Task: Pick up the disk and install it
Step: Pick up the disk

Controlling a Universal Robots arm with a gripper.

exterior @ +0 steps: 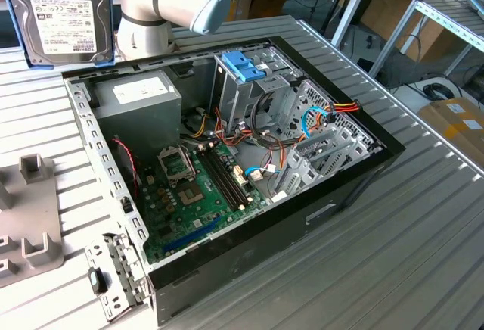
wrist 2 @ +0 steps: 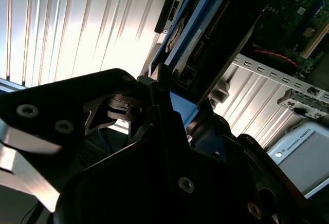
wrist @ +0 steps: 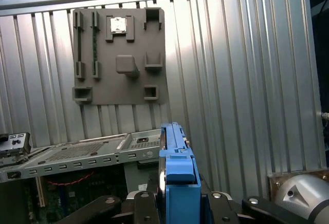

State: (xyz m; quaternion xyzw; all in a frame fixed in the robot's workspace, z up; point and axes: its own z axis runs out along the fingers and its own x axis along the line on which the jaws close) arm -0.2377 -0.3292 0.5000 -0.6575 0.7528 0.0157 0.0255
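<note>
The disk [exterior: 64, 16] hangs in the air at the exterior view's upper left, beyond the back corner of the open computer case [exterior: 333, 201], with its white label facing the camera and blue frame along its edges. In the first wrist view the disk [wrist: 178, 162] is seen edge-on, and my gripper [wrist: 177, 198] is shut on it with black fingers on both sides. In the second wrist view the disk [wrist 2: 205, 34] slants away from my gripper [wrist 2: 167, 93] above the ribbed table.
Inside the case lie a green motherboard [exterior: 197, 186], a grey power supply box [exterior: 140, 95] and a blue latch on a metal drive cage [exterior: 246, 65], with loose cables nearby. A grey fixture plate [wrist: 119, 54] rests on the ribbed aluminium table [exterior: 393, 254] beside the case.
</note>
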